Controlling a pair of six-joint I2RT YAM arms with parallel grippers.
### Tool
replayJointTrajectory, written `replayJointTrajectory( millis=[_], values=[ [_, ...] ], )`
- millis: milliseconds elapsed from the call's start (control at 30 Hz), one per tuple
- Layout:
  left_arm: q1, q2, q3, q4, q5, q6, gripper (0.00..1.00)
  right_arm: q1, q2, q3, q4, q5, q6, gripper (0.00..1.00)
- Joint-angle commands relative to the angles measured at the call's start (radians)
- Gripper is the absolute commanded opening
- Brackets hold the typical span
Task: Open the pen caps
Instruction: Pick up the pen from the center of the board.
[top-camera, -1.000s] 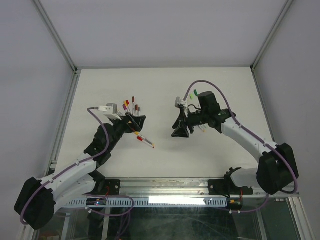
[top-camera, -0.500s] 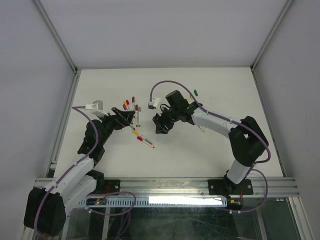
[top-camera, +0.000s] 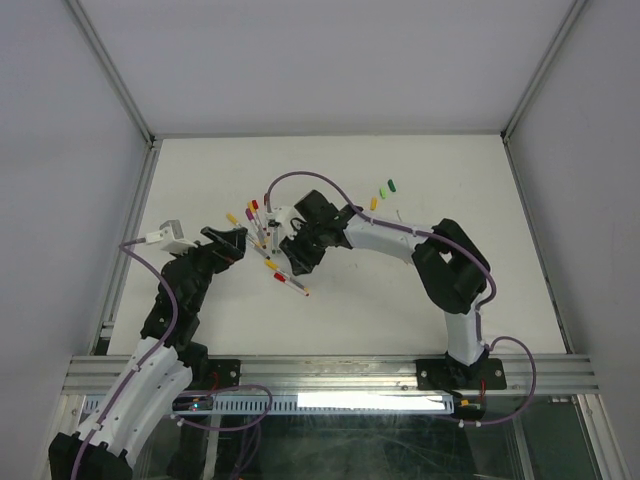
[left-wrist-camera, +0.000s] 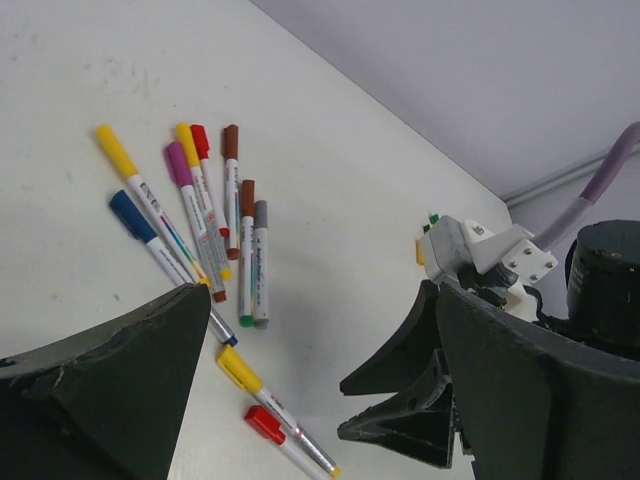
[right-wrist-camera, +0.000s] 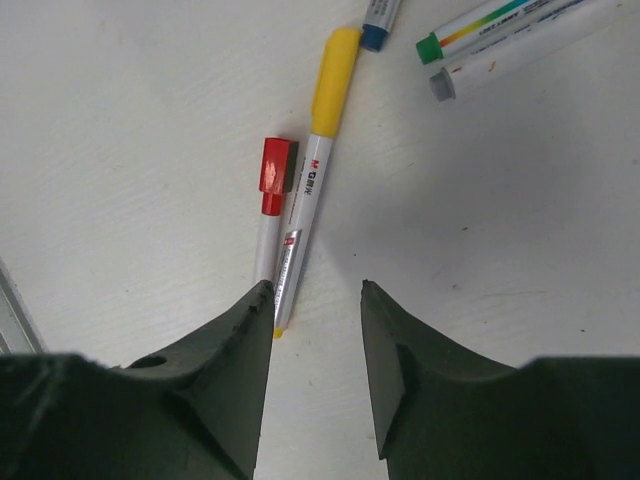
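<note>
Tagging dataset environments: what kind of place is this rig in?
Likely a lab test cell: plain white tabletop, bare grey panel walls, aluminium frame posts and a metal mounting rail at the near edge.

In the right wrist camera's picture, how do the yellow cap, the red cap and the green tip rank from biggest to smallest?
1. yellow cap, clearly the longest.
2. red cap, shorter.
3. green tip, smallest; the grey tip beside it looks about the same size.
</note>
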Motion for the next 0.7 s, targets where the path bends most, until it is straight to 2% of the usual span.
replayJointTrajectory(
  millis=[0, 467, 667],
  values=[
    [0.008, -0.040, -0.003, -0.080, -0.104, -0.011, 0.99, 0.025, 0.024, 0.056, -0.017, -0.008, 0.034, 0.42],
    [0.008, -0.034, -0.004, -0.096, -0.087, -0.017, 0.99, 0.065, 0.091, 0.091, -0.053, 0.038, 0.019, 0.39],
    [0.008, -0.039, -0.010, -0.096, -0.082, -0.022, 0.99, 0.066, 0.092, 0.092, -0.066, 0.086, 0.007, 0.32]
  ],
)
